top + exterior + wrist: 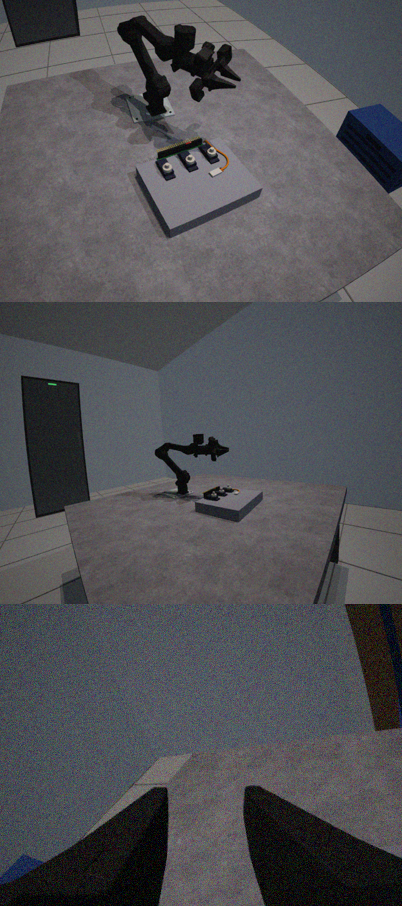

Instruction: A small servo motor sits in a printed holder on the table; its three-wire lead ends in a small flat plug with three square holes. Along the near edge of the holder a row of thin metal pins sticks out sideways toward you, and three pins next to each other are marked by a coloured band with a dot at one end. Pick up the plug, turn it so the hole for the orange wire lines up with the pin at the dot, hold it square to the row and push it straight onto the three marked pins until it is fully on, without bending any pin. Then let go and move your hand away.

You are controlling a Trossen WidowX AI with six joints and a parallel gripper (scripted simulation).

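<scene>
The white plug (215,172) (236,493) lies on the grey block (194,204) (220,509). Its orange lead (227,159) curves back beside the rightmost dark servo (211,152). Two more servos stand left of it. A black header strip (178,150) with a row of thin pins (175,146) runs along the block's edge on the arm's side. A red band (188,143) marks part of the row; its dot is too small to tell. My gripper (237,82) (228,449) (206,800) is open by a narrow gap and empty, high above the table and well away from the plug.
The arm's pale base plate (168,109) sits behind the block. A blue box (373,126) (22,870) stands beyond the table's right edge. A dark door (55,448) is in the far wall. A brown object (372,679) shows at the wrist view's upper right.
</scene>
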